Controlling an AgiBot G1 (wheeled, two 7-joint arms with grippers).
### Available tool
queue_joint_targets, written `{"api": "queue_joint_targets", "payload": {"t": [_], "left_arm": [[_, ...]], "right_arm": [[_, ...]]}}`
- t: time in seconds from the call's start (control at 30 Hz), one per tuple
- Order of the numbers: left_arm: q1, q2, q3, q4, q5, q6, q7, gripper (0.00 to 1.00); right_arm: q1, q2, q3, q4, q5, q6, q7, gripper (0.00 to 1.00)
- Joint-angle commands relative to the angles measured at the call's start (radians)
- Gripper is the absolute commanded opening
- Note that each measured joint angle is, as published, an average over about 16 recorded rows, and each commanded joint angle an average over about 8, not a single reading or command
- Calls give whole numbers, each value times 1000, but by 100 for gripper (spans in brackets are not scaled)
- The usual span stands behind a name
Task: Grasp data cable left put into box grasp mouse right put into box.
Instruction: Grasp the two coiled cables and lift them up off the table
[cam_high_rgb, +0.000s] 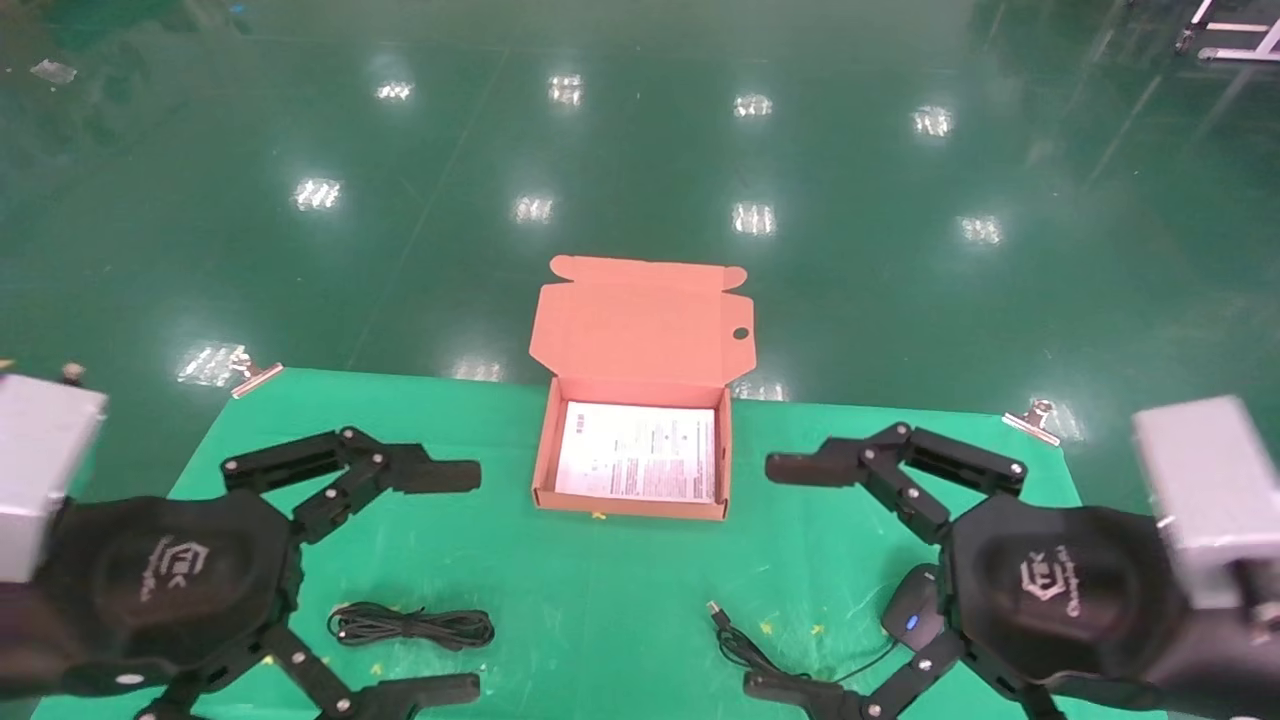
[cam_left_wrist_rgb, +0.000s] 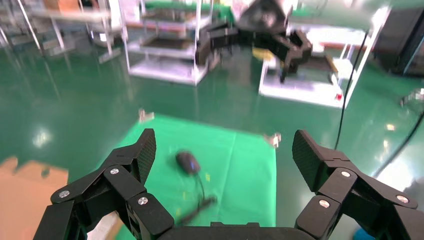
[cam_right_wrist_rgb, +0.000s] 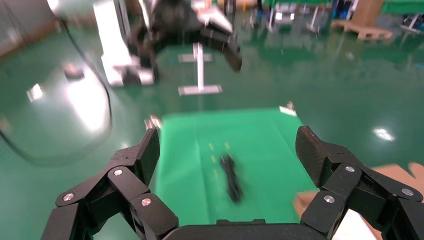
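Note:
The salmon-orange box (cam_high_rgb: 545, 452) lies open at the table's middle back, lid flap up, with a printed sheet inside. The data cable (cam_high_rgb: 410, 627) lies as a black looped bundle front left, also in the right wrist view (cam_right_wrist_rgb: 231, 178). The black mouse (cam_high_rgb: 910, 612) with a blue light sits front right, partly under my right hand, and shows in the left wrist view (cam_left_wrist_rgb: 187, 162). Its cord runs to a USB plug (cam_high_rgb: 716, 610). My left gripper (cam_high_rgb: 466, 582) hovers open high above the cable. My right gripper (cam_high_rgb: 766, 577) hovers open over the mouse cord. Both are empty.
A green cloth (cam_high_rgb: 600, 590) covers the table, held by metal clips at the back corners (cam_high_rgb: 255, 376) (cam_high_rgb: 1035, 418). Small yellow marks dot the cloth. Beyond the table edge is glossy green floor (cam_high_rgb: 640, 150), and the wrist views show racks farther off.

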Motion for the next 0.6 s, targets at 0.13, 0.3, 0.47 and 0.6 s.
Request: {"api": "queue_joint_targets", "payload": {"t": [0.13,0.3,0.47,0.6], "left_arm": [[-83,9,62,18,118,30,-21,100],[-199,48,174,28,280,51,-38,100],[-308,97,305,37,449,52,-28,100],[-378,141,404,44,602,41,-7,100]], "right_arm": [[78,3,-41,28,-143,-16,-46,100],[212,-33,-139,42,-354,-60,-133,100],[330,-87,-284,46,-564,-72,-227,100],[380,-132,-388,47,-699,-57,-264,100]]}}
